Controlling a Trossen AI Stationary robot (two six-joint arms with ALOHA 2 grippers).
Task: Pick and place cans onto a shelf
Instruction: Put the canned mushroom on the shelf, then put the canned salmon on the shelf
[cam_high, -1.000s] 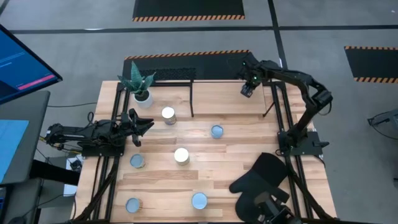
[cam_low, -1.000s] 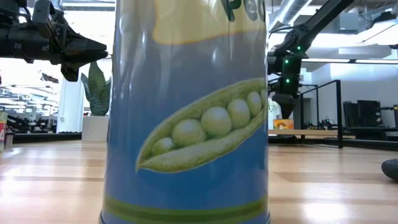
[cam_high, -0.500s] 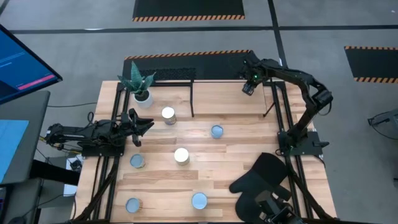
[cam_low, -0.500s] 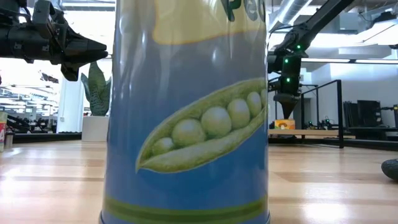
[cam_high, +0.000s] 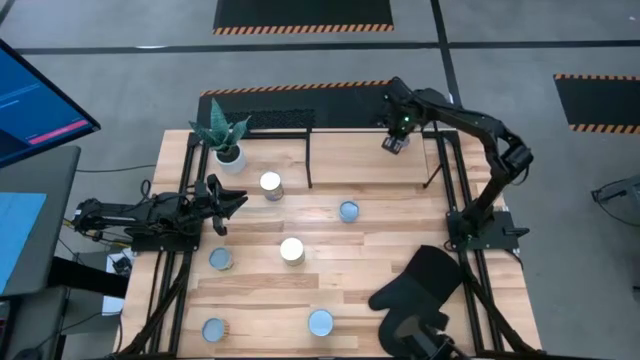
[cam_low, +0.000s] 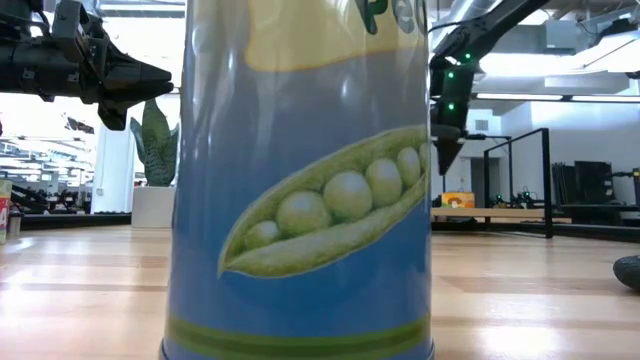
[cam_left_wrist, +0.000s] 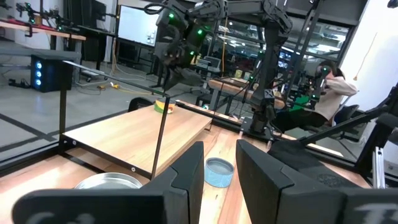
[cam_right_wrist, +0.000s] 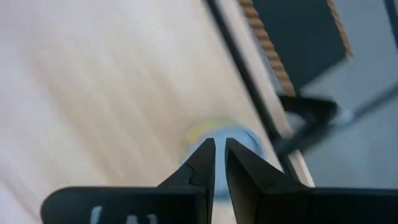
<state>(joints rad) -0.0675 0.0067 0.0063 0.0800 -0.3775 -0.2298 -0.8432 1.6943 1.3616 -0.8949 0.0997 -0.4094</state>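
Observation:
Six cans stand on their bases on the table: silver (cam_high: 270, 185), white (cam_high: 291, 250), and pale blue ones (cam_high: 348, 211), (cam_high: 220, 259), (cam_high: 213, 329), (cam_high: 320, 322). The last one fills the low view (cam_low: 300, 180). Another can (cam_right_wrist: 242, 138) stands on the wood base of the black-barred shelf (cam_high: 310, 150), at its right end; it also shows in the low view (cam_low: 455, 200). My right gripper (cam_high: 393, 144) hovers above that can, fingers slightly open, touching nothing. My left gripper (cam_high: 240, 202) waits open at the table's left edge (cam_left_wrist: 219, 163).
A white plant pot (cam_high: 229, 155) stands at the table's back left corner. A black oven mitt (cam_high: 420, 280) lies at the near right. A monitor (cam_high: 30, 100) stands left of the table. A person (cam_left_wrist: 336, 81) sits in the room beyond the table.
My right gripper has risen above the can on the shelf and shifted a little toward the table's left edge. The can stays on the shelf.

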